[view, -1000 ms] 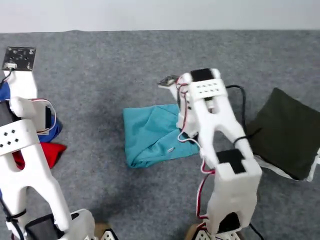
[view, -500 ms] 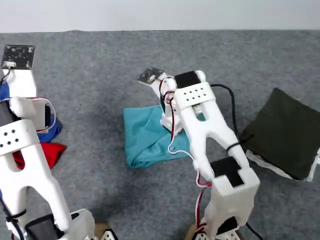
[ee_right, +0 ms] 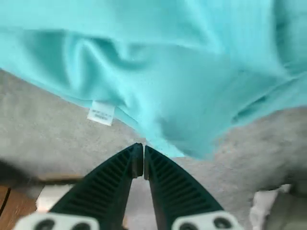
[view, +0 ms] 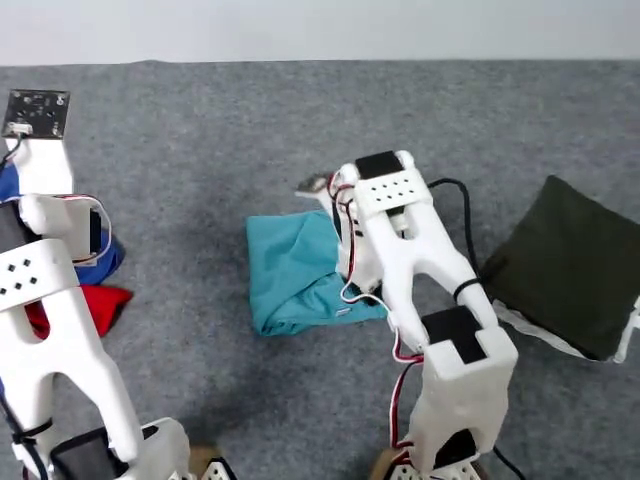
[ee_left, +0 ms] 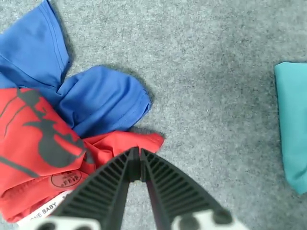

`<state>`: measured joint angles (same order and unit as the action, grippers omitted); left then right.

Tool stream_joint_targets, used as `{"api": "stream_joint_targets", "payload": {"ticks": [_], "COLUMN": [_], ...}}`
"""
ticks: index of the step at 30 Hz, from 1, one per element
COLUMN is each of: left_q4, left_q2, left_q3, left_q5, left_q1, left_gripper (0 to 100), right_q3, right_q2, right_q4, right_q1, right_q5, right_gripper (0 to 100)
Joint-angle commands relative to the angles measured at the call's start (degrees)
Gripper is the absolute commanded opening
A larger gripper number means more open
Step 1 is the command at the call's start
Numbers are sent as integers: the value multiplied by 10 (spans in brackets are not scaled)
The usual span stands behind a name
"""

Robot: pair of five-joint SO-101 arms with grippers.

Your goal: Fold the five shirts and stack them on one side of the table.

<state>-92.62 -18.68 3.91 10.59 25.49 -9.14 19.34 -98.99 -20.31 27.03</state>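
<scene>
My right gripper (ee_right: 139, 154), fingers pressed together on nothing, hangs at the near edge of the crumpled teal cotton shirt (view: 295, 265) at table centre, its bulk toward eleven o'clock of the fingertips, with my left gripper (ee_left: 139, 163), likewise closed and empty, well apart at the table's nine o'clock side.

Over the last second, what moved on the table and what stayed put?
The right arm swung toward the left arm over the teal shirt, then came partway back; its tool is shut on nothing. The teal shirt's near right edge shifted a little toward the near side; left arm, dark shirt, red shirt and blue shirt stayed put.
</scene>
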Motion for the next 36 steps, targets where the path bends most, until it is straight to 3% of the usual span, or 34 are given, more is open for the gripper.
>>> {"api": "stream_joint_targets", "payload": {"ticks": [1,5,12,16,21,24,30,36], "left_q4": [8,12,9,18,32,32,32,28], "left_q2": [-15,-15,-15,-15,-18,-19,-19,-20], "left_q3": [-2,-2,-2,5,31,38,38,38], "left_q5": [6,6,30,30,30,30,30,30], "left_q1": [-2,-2,2,-1,-1,-1,-1,2], "left_gripper": [6,6,6,6,6,6,6,6], "right_q3": [-44,-18,-2,-23,-127,-172,-185,-185], "right_q2": [-38,5,93,62,32,36,89,159], "right_q4": [69,121,-31,-36,21,82,191,256], "right_q1": [2,7,46,42,17,-2,-46,-64], "right_q5": [-7,-6,-6,-6,-11,-63,-135,-148], "right_gripper": [9,9,9,9,11,17,195,183]}}
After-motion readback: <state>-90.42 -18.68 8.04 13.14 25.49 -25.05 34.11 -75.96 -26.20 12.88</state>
